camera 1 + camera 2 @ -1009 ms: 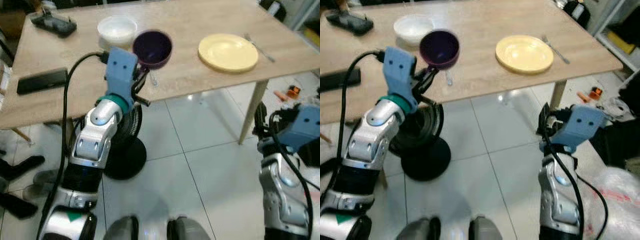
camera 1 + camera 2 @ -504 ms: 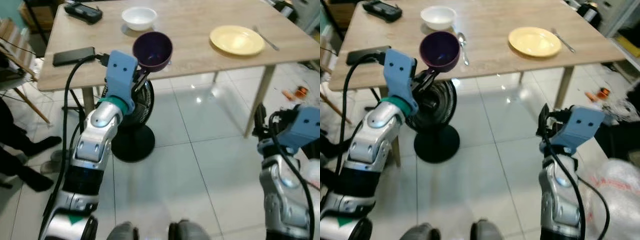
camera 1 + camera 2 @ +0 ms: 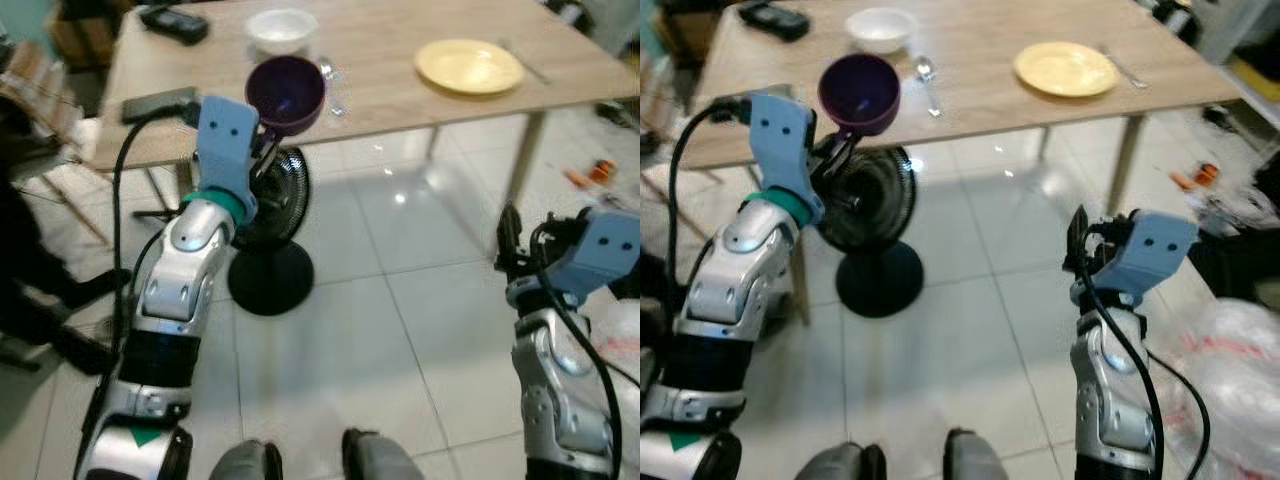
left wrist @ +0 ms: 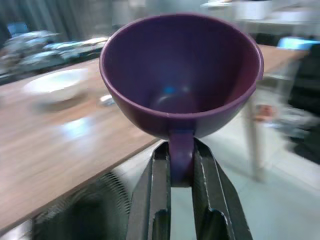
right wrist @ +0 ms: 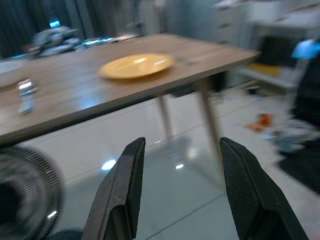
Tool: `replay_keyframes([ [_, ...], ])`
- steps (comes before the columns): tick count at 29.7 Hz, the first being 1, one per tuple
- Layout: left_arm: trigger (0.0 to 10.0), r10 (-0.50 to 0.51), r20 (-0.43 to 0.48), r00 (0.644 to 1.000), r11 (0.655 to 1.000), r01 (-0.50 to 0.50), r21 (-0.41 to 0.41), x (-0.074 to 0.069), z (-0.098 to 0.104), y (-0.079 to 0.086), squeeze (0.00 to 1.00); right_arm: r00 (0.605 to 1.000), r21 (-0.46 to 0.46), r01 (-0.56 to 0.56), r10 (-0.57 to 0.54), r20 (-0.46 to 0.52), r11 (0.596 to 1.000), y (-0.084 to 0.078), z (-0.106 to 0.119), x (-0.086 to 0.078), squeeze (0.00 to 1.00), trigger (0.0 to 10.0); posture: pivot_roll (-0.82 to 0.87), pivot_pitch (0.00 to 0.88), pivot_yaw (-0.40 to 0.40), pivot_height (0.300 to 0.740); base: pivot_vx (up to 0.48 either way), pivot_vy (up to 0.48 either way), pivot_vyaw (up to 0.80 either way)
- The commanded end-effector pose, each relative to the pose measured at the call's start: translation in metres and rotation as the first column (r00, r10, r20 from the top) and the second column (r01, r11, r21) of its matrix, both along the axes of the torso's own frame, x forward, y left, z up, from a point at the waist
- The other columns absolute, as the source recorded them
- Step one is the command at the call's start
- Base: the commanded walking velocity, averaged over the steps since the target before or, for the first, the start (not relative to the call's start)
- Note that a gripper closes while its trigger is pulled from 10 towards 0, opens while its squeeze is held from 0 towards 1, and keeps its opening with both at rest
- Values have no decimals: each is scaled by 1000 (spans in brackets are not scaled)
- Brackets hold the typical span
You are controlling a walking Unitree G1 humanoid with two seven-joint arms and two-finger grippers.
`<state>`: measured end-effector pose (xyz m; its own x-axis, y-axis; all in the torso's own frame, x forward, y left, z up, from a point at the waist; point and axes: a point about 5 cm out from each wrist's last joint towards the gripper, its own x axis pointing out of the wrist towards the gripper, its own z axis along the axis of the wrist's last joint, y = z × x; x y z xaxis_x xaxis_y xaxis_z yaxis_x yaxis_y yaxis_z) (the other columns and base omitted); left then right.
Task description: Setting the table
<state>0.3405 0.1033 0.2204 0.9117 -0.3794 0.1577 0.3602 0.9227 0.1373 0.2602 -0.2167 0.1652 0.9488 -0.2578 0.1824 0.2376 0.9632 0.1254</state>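
Now left hand [image 4: 180, 172] pinching purple cup [image 4: 181, 75] handle, right hand [image 5: 182, 187] spread, empty.

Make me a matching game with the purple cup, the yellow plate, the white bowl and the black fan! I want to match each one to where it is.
Things:
1. purple cup
2. yellow plate
3. white bowl
4. black fan

Places:
A. on the floor, under the table's edge
B. on the table, next to a spoon
C. held by its handle in the left gripper
D. on the table, next to a fork

Right pairs: 1-C, 2-D, 3-B, 4-A
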Motion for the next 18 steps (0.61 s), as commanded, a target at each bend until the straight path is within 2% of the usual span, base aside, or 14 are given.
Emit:
replay_keyframes([
  [1,10000,-2,-7,1000,1000,2,0,1,-1,0,0,1000,1,5,-5,-7,1000,0,-2,-2,0,10000,16,17,56,740,0,0,-800],
  [16,10000,-8,-11,1000,1000,8,7,1,-3,-1,0,1000,8,17,-17,-14,1000,-2,-4,-3,0,10000,18,20,54,740,0,0,-800],
  [18,10000,-12,-39,999,999,13,32,0,-15,-1,0,998,-39,14,-16,-53,999,-3,-12,-4,0,10000,19,21,54,740,0,0,-800],
])
